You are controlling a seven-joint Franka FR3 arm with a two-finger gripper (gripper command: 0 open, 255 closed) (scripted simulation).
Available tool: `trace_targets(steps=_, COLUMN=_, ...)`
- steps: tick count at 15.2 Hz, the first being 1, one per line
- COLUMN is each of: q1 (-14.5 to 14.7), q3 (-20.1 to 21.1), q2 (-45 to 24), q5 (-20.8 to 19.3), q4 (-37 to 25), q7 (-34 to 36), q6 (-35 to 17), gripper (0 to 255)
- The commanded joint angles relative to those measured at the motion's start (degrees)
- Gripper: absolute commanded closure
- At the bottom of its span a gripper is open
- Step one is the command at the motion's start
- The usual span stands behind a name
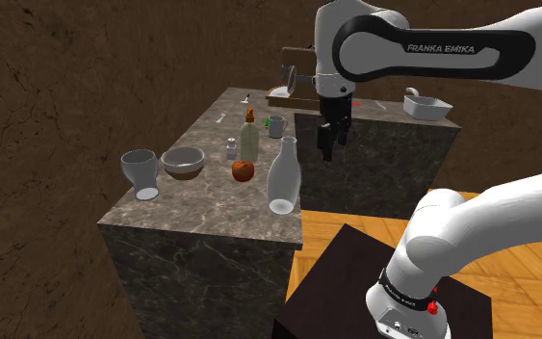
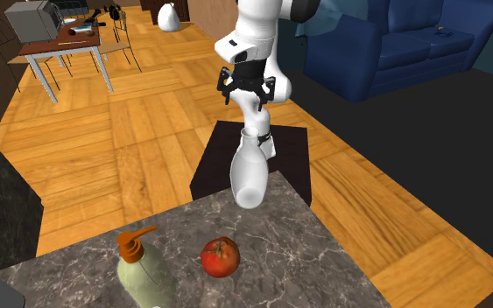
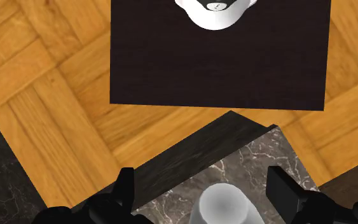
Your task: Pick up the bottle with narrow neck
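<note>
Grey marble counter [image 1: 192,207] corner held pale narrow-necked bottle [image 1: 283,178]; your black gripper [image 1: 326,152] hovered above, jaws apart. Approach step; probably lower around neck next.

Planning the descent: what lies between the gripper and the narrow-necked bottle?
Nothing: the wrist view shows the bottle between the open fingers, untouched, gap bare.

The shoulder view is dim. The wall [image 1: 47,96] at 9 o'clock sits in murky brown and the marble counter [image 1: 201,207] reads grey. The white arm [image 1: 490,221] at 4 o'clock is brightest. The second exterior view is brighter, with its wood floor [image 2: 148,131] evenly and warmly lit at 10 o'clock. In the wrist view the bottle [image 3: 225,207] at 6 o'clock shows a pale gradient without glare, and the stand [image 3: 222,63] at 12 o'clock is nearly black.
</note>
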State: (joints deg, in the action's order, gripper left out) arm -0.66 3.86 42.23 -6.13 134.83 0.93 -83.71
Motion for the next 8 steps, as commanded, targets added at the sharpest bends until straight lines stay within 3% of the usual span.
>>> trace_targets(steps=1, q1=0.0, q3=0.0, q2=0.0, q5=0.0, q4=0.0, q7=0.0, q6=0.0, gripper=0)
trace_targets(steps=8, q1=0.7, q3=-0.6, q2=-15.9, q5=3.2, q4=-13.0, q7=-1.3, q6=-3.4, gripper=0)
